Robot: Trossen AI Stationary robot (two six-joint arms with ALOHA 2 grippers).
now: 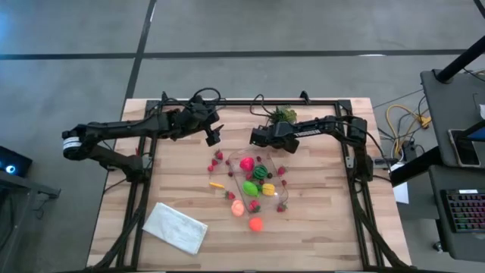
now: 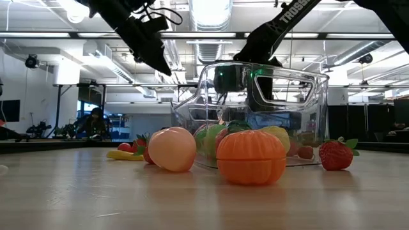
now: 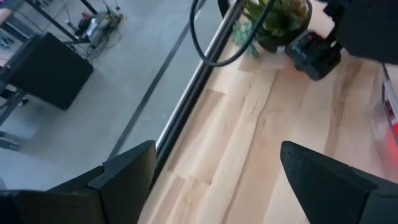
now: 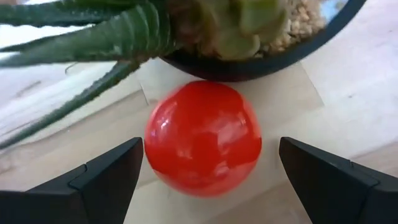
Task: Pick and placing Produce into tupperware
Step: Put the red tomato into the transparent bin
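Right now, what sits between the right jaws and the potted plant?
A red ball, seen in the right wrist view, sits between the open right gripper and the plant pot.

**Gloss, grain and clear plastic on the bench**

The table [image 1: 318, 227] is pale wood with visible grain and a matt finish. The tupperware [image 2: 307, 89] is clear, smooth plastic that catches reflections. A red round fruit [image 4: 203, 138] looks like glossy plastic with bright highlights. The orange pumpkin-like toy [image 2: 251, 156] and the peach-coloured fruit [image 2: 171, 149] appear smooth with a soft sheen. The white cloth [image 1: 175, 227] looks soft and matt. The right gripper's fingers [image 4: 106, 174] are dark, matt plastic.
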